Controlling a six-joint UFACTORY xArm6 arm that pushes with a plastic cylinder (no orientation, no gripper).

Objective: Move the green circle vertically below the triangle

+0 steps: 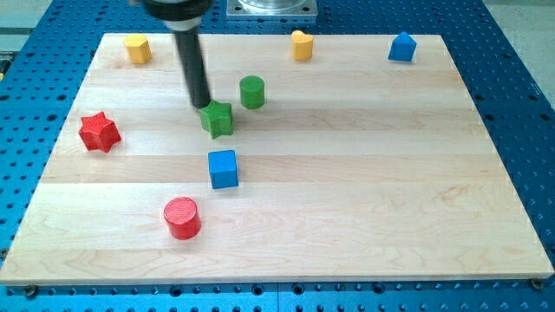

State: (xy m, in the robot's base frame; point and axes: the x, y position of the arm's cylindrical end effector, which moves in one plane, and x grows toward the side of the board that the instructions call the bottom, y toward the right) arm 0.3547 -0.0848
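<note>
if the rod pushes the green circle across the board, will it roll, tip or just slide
The green circle stands upright on a flat end and looks squat, so it would probably slide, not roll or tip. Its round wall gives my tip little to bear on, so an off-centre push may make it slip sideways. The wooden board looks smooth, so it should move easily.

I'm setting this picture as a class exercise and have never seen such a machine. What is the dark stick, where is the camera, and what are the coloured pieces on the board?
The dark stick is a robot arm's rod; it has no hand and holds nothing, only pushes. My tip sits at the green star, on its upper left. One camera looks down at a wooden board. On it: a green circle, blue cube, red cylinder, red star, two yellow blocks and a blue house-shaped block at the view's top.
</note>
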